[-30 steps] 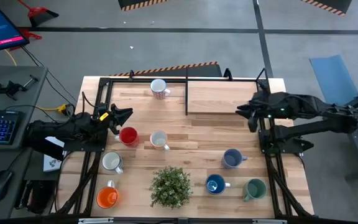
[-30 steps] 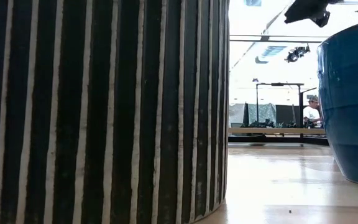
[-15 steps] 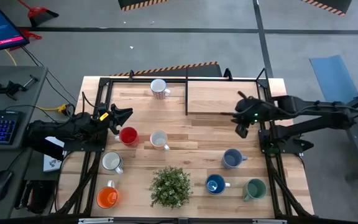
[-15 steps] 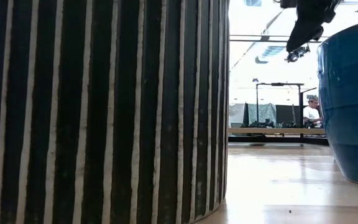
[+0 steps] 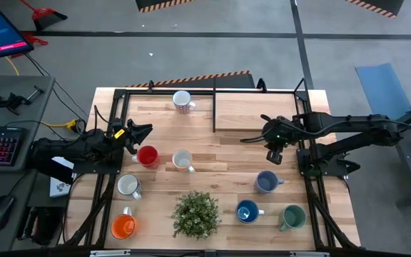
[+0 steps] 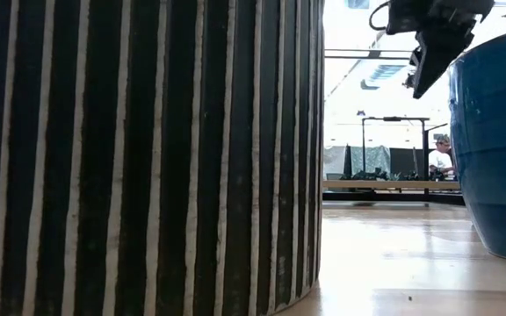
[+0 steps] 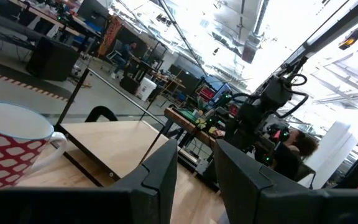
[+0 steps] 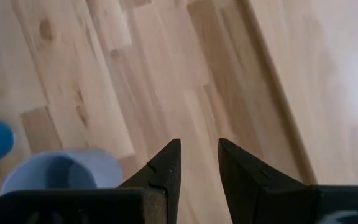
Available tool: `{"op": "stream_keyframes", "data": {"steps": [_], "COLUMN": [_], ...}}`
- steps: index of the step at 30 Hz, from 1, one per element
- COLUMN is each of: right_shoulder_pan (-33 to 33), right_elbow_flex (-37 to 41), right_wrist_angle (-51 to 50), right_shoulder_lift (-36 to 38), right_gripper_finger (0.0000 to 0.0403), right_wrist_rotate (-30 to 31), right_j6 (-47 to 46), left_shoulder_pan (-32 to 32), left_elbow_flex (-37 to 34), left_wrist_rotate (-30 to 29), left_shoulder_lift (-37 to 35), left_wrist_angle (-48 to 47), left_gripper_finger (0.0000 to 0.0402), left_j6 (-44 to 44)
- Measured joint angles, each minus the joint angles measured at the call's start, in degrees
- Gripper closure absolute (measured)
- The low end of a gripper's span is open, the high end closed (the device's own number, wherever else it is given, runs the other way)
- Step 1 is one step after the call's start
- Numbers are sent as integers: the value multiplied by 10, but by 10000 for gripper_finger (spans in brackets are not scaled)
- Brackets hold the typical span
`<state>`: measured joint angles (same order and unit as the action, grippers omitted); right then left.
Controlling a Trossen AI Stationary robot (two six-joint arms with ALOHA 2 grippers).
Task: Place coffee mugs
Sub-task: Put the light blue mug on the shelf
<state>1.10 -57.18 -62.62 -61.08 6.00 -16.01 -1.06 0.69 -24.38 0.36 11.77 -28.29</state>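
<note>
Eight mugs stand on their bases on the wooden table. White with red pattern (image 5: 183,101) (image 7: 11,149) is at the far side. Red (image 5: 147,155), white (image 5: 183,160), cream (image 5: 128,185) and orange (image 5: 123,226) stand to the left. Lavender-blue (image 5: 266,181) (image 8: 61,171), blue (image 5: 247,211) (image 6: 495,149) and green (image 5: 291,216) stand to the right. My right gripper (image 5: 273,157) (image 8: 197,155) (image 6: 430,53) hangs open above the table, pointing down, just on the far side of the lavender-blue mug. My left gripper (image 5: 145,130) (image 7: 194,168) waits open at the left edge beside the red mug.
A leafy plant (image 5: 195,213) in a striped pot (image 6: 148,158) stands at the near middle. A pale board (image 5: 259,113) lies at the far right inside a black frame. Bare wood shows in the table's middle (image 5: 227,153). A person sits far off in the room (image 6: 444,154).
My right gripper has come down over the table, tipping from slanted to pointing nearly down, and now hangs lower near the lavender-blue mug. The mugs have stayed put.
</note>
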Motion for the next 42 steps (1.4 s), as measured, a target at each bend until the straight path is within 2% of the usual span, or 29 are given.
{"op": "stream_keyframes", "data": {"steps": [5,11,16,27,32,37,42], "right_shoulder_pan": [0,-1,-42,-166,-191,-202,-204], "right_elbow_flex": [39,69,70,70,70,70,70], "right_wrist_angle": [-7,31,45,58,67,77,96], "right_shoulder_lift": [1,2,-3,-40,-74,-115,-163], "right_gripper_finger": [318,318,318,318,318,318,318], "right_wrist_rotate": [-47,-94,-111,-47,-46,0,10], "right_j6": [-20,-33,-36,-90,-97,-112,-111], "left_shoulder_pan": [0,0,0,0,0,0,0], "left_elbow_flex": [0,0,0,0,0,0,0], "left_wrist_rotate": [0,0,0,0,0,0,0], "left_shoulder_lift": [0,0,0,0,0,0,0], "left_wrist_angle": [0,0,0,0,-1,-1,-1], "left_gripper_finger": [304,304,304,304,304,304,304], "left_j6": [0,0,0,0,0,0,0]}}
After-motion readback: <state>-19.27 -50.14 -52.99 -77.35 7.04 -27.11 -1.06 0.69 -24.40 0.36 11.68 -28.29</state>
